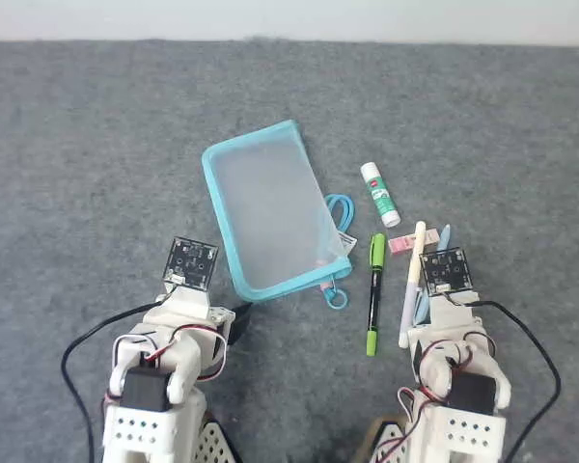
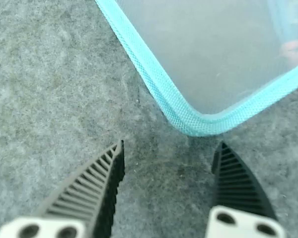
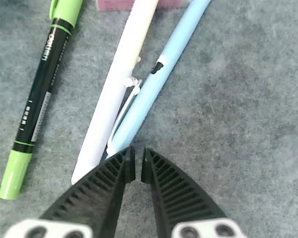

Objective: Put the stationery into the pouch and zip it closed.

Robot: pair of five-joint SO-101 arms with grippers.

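Observation:
A translucent pouch (image 1: 270,207) with teal edging lies flat mid-table, its zip pull ring (image 1: 336,295) at the near right corner. Right of it lie a glue stick (image 1: 379,193), a green-and-black marker (image 1: 374,292), a pink eraser (image 1: 401,245), a white pen (image 1: 411,285) and a blue pen (image 1: 443,238). My left gripper (image 2: 169,158) is open just short of the pouch's near corner (image 2: 198,121), with nothing between its fingers. My right gripper (image 3: 136,159) is shut and empty, its tips at the near ends of the white pen (image 3: 119,94) and blue pen (image 3: 159,74), beside the marker (image 3: 39,99).
Grey felt (image 1: 96,154) covers the whole table, with bare room left of the pouch and at the far side. A teal cord loop (image 1: 341,208) lies against the pouch's right edge. Both arms' cables (image 1: 77,352) trail at the near edge.

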